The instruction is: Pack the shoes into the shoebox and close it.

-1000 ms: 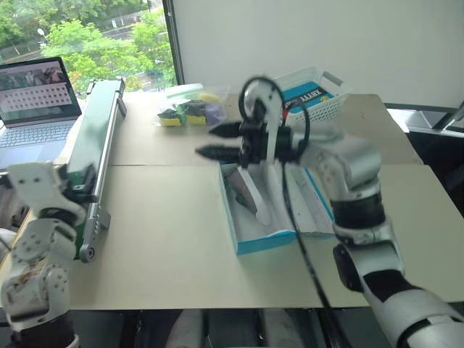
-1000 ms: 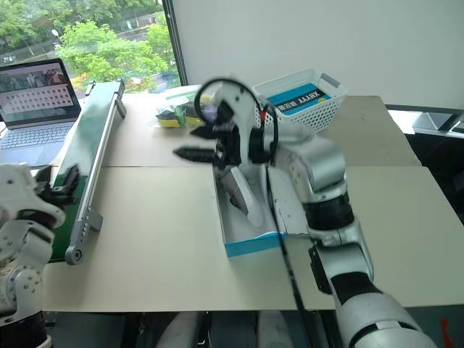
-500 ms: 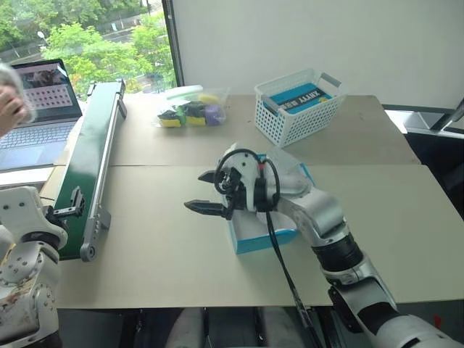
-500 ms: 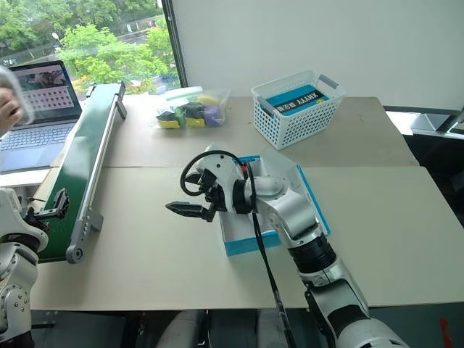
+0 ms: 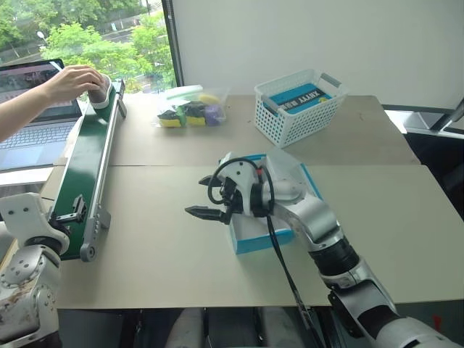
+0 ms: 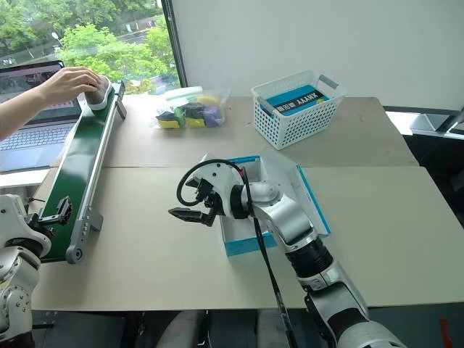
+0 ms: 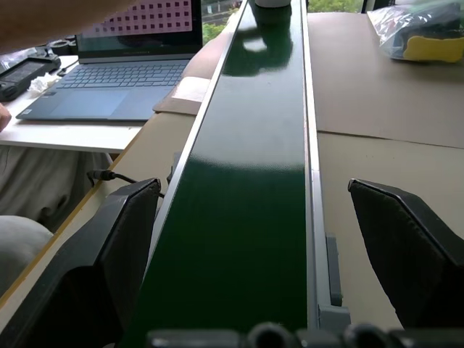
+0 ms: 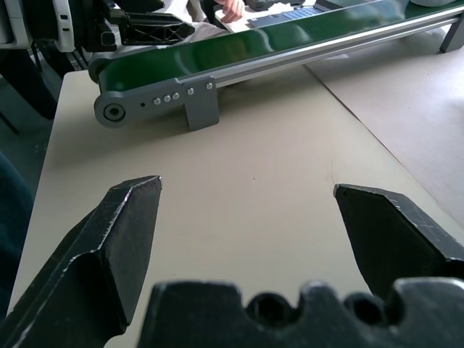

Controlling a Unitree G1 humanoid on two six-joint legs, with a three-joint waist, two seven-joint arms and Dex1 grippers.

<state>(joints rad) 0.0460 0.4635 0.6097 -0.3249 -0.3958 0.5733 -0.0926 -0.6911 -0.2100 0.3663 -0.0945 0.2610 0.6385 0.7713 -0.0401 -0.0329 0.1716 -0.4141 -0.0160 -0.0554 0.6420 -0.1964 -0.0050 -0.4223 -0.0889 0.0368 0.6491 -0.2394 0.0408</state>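
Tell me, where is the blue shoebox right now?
The shoebox sits open in the middle of the table, in front of the white basket. The right tool hangs open over its left side.

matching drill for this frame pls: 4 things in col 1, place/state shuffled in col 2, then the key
Column 1
1. shoebox
2. white lattice basket
3. person's hand
4. right gripper

Column 2
A. at the far end of the green conveyor belt, resting on a pale object
B. open, empty, pointing toward the conveyor
C. lid open, under the right forearm
D. far side of the table, holding a blue box

Pairs: 1-C, 2-D, 3-A, 4-B
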